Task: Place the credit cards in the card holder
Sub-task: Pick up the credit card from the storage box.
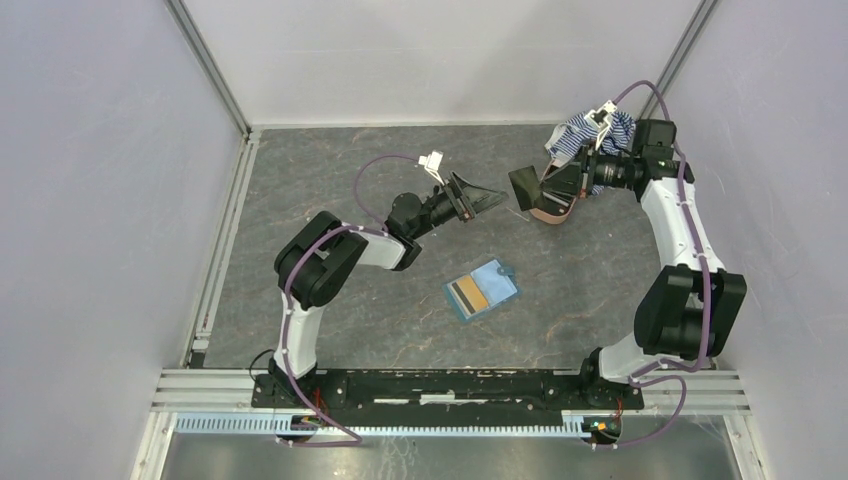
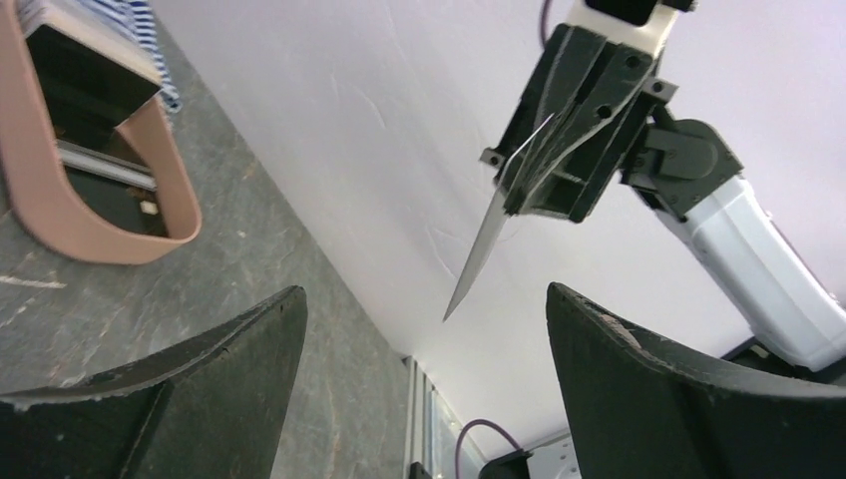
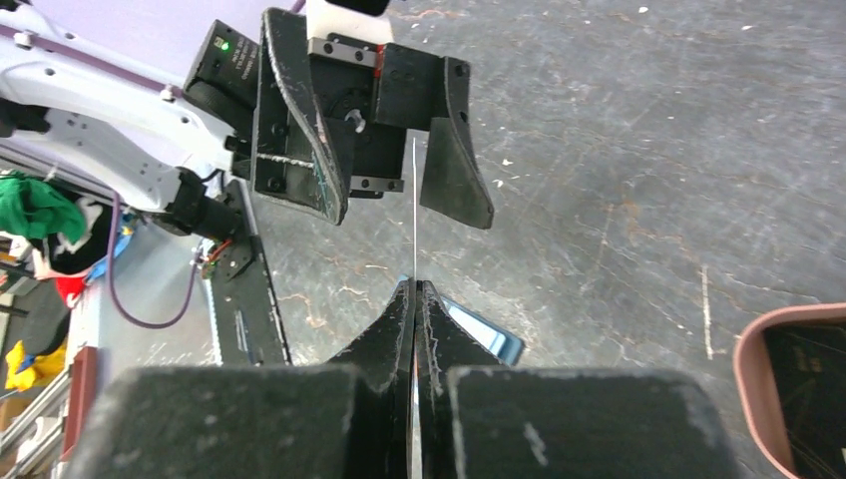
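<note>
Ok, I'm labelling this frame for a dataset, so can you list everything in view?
held card: one, looks dark, edge-on in the air, far middle of the table
stored cards: two showing, dark grey and tan-gold, on the open card holder
card holder: one, teal-blue, lying open mid-table
pink case: one, pink oval, far right, under the right wrist
striped cloth: one, blue-white, far right corner
table: one, dark grey stone look
left gripper: open, facing the held card
right gripper: shut on the held card
</note>
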You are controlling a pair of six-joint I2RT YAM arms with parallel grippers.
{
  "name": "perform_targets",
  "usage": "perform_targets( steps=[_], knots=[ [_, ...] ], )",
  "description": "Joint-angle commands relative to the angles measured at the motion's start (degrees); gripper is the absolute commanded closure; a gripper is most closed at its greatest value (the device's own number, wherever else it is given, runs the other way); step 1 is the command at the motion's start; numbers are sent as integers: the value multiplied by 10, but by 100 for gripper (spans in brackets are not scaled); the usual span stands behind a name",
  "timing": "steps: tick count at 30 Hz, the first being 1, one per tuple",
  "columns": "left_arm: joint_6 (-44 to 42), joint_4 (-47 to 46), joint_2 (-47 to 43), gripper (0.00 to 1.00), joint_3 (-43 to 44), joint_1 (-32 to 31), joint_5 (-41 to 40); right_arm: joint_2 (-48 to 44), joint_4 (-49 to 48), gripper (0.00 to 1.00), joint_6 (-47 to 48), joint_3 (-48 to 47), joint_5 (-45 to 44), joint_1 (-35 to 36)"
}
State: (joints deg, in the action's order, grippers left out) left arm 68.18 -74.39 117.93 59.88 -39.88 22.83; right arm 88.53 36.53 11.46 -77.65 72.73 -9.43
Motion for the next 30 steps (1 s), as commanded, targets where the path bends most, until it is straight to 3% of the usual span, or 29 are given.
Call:
perform_targets(
  steps=[1, 9, 19, 22, 25, 26, 29, 30],
  knots=[
    [55, -93, 15, 8, 35, 1, 25, -23, -28, 100, -29, 16, 39, 14],
    [117, -166, 36, 28, 42, 0, 48, -28, -66, 100, -69, 39, 47, 26],
    [129, -168, 40, 50, 41, -2, 63, -37, -119, 100, -114, 69, 50, 38],
    [131, -168, 41, 65, 44, -3, 70, -38, -126, 100, -129, 75, 48, 39],
    [131, -169, 37, 93, 43, -4, 79, -37, -129, 100, -131, 75, 47, 40],
    [131, -170, 35, 97, 41, -4, 80, -37, -130, 100, -132, 77, 46, 40],
    [117, -168, 17, 98, 17, -5, 66, -42, -137, 99, -132, 83, 46, 41],
    [110, -166, 8, 98, 7, -4, 59, -46, -139, 88, -131, 85, 46, 41]
  ],
)
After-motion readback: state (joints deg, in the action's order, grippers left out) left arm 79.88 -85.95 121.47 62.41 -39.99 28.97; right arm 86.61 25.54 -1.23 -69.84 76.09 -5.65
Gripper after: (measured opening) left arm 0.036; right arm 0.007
